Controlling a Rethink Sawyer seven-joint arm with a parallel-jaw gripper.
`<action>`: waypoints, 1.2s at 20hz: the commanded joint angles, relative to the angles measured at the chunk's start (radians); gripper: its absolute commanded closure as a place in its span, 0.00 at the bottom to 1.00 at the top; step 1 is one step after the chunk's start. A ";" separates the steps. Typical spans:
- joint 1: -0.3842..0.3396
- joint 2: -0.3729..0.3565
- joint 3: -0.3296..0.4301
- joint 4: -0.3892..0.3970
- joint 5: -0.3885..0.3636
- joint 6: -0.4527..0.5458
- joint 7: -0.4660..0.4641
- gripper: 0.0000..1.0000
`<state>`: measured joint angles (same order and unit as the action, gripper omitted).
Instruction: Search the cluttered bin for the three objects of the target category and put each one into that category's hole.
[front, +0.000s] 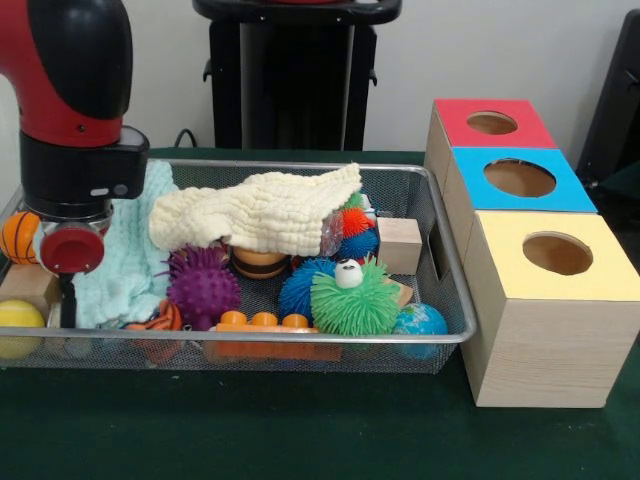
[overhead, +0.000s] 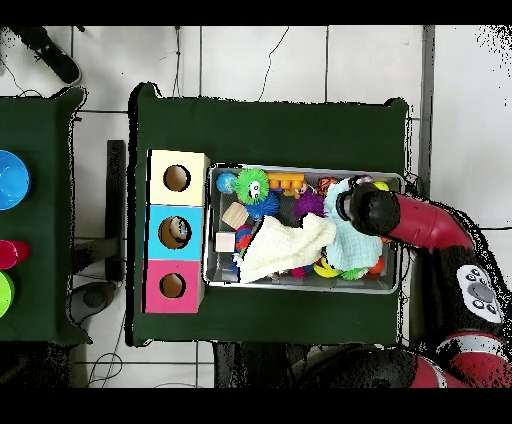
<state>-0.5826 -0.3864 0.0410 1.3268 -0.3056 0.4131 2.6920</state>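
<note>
Arm's gripper (front: 68, 290) hangs low over the bin (front: 452, 300), left end beside mint cloth (front: 120, 260); fingers' spread — cannot tell.

There are no words, numbers or signs to read anywhere. The three boxes have plain tops in red, blue and yellow, with nothing written on them. The toys in the bin (front: 452, 262) and the robot arm show no letters or labels either.
</note>
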 joint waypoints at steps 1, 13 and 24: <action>0.011 0.049 0.082 -0.020 -0.014 -0.056 -0.042 0.00; -0.012 0.073 0.115 -0.030 -0.016 -0.071 -0.069 0.00; 0.080 0.018 0.041 0.053 -0.034 -0.171 0.034 0.00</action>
<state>-0.5682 -0.3856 0.0305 1.3298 -0.3060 0.4003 2.6920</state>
